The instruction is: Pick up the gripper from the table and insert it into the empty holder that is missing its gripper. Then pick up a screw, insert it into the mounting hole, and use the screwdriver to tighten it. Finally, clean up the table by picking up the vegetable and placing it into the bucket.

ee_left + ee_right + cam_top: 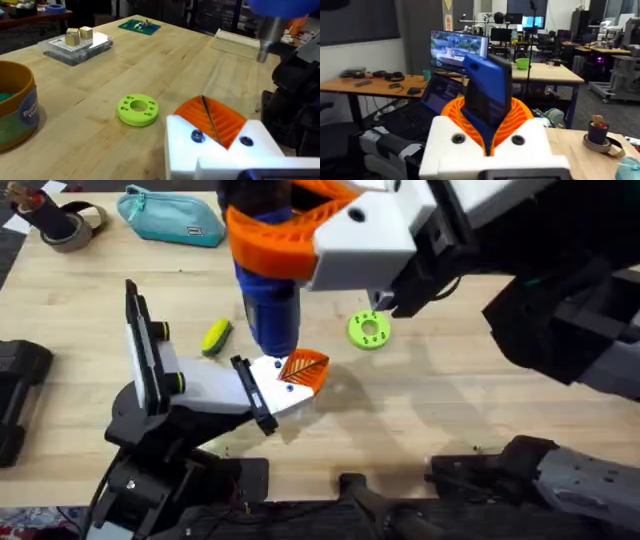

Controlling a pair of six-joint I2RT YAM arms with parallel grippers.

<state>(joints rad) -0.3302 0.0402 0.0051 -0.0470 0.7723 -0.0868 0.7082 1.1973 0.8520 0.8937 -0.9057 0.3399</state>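
Observation:
My right gripper (278,232) hangs high over the table's middle, shut on the blue screwdriver (268,295), which points straight down. In the right wrist view, the blue handle (487,92) stands between the orange pads (520,117). Below the tool's tip sits my left gripper (295,372), white with orange pads that are pressed together (212,122). The screwdriver's grey shaft (264,42) shows beyond it. The yellow-green vegetable (216,337) lies on the wood just left of the screwdriver. The tan bucket (15,107) stands on the table. A white and black upright piece with yellow knobs (147,350) stands at the left.
A lime-green disc with holes (369,330) (137,109) lies right of the grippers. A teal pouch (172,217) and a tape roll (65,225) sit at the far left. A clear plastic box (77,45) and a green board (139,25) lie farther off.

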